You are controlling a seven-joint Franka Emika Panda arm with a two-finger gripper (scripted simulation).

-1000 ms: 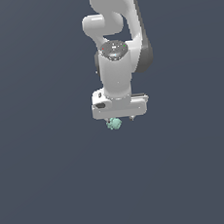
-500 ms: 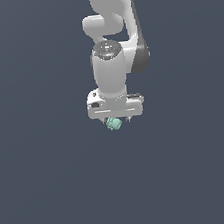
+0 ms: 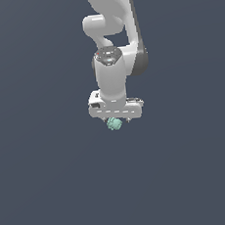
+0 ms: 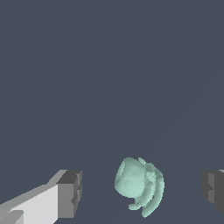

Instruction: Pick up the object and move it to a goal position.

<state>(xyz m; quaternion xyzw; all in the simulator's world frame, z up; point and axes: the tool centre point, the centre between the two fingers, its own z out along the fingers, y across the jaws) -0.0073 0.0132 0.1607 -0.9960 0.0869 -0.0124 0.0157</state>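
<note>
In the wrist view, one dark finger pad [image 4: 70,194] is seen to one side, the object [image 4: 139,186] in the middle, the other pad at the far edge; the gripper [image 4: 142,192] is spread wide, clear gaps either side of the object. The step is judged to be pre-grasp alignment. Closure on the lumpy body is called for next, then a lift. No goal marker is seen. Nothing else is seen on the dark ground [image 3: 53,189]; no obstruction noted.
</note>
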